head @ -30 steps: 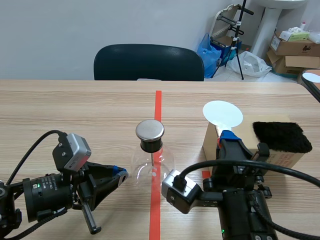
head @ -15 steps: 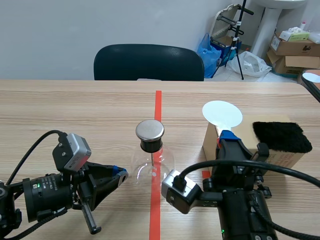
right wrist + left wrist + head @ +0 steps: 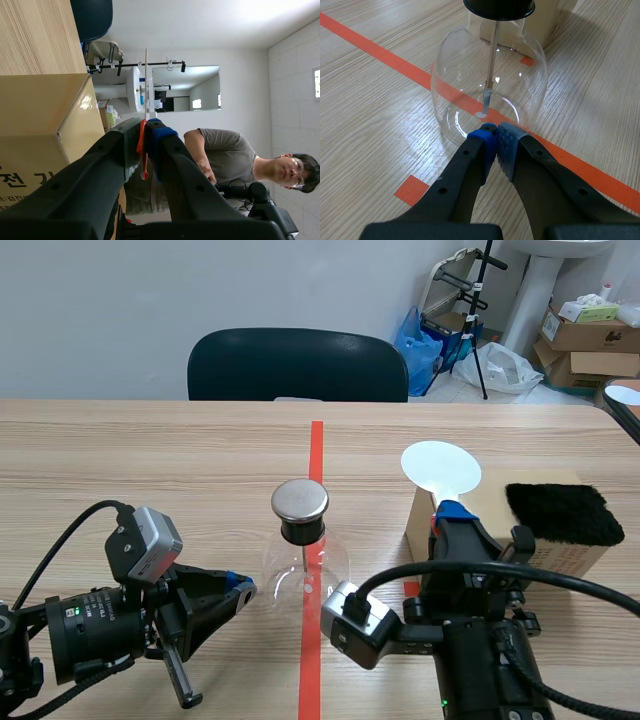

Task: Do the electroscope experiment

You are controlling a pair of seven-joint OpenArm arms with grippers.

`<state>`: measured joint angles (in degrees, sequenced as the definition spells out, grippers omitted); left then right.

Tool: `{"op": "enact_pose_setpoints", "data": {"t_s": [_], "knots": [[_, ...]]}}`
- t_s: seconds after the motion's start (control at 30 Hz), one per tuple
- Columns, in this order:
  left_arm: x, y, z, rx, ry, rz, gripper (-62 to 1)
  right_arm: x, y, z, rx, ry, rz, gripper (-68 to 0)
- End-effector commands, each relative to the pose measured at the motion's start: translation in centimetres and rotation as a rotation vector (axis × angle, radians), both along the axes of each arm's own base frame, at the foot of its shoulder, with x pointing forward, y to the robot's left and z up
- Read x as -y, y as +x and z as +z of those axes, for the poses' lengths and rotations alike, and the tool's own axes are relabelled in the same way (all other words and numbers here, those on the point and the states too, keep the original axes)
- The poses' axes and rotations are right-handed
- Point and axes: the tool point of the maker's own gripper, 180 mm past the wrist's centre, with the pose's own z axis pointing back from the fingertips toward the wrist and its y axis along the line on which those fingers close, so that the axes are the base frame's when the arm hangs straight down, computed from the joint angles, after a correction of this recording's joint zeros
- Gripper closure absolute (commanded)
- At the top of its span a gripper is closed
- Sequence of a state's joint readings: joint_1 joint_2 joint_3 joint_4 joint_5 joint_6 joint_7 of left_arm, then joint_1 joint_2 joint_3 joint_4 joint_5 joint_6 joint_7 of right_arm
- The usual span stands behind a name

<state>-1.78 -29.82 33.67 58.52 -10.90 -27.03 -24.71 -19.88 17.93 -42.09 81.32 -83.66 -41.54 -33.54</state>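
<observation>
Scene view: the electroscope, a clear glass flask with a black stopper and a flat metal cap, stands upright on the wooden surface at centre frame, on the orange-red tape line.

The left claw lies low at lower left, tips aimed at the flask's base. The right claw stands at lower right and points up the frame. It grips the handle of a white disc paddle, whose disc shows above the fingertips.

Just right of that claw sits a cardboard box with a black fur pad lying on top. A dark chair stands beyond the far edge of the surface, at upper centre.

Left wrist view: the left claw is closed on nothing, its blue pads meeting. The flask is directly ahead of the tips. Whether they touch the glass cannot be told. A thin rod hangs from the stopper inside the glass.

Right wrist view: the right claw is clamped on the paddle, seen edge-on. The box is beside the claw. A person in a grey shirt appears beyond the claw.
</observation>
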Motion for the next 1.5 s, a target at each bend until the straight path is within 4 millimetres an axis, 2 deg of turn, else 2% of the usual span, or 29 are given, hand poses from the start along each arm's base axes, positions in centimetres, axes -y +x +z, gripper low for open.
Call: {"op": "enact_pose_setpoints", "data": {"t_s": [0.0,1.2,1.47], "knots": [[0.52,0.56,1.13,0.029,-0.033,0.001,-3.0,0.36,0.33,1.72,0.070,0.042,-0.005,-1.0],[0.47,0.72,1.19,0.036,-0.032,0.009,-3.0,0.09,0.37,1.79,0.074,0.040,0.009,-1.0],[0.47,0.72,1.20,0.037,-0.033,0.009,-3.0,0.57,0.38,1.66,0.073,0.017,0.019,-1.1]]}}
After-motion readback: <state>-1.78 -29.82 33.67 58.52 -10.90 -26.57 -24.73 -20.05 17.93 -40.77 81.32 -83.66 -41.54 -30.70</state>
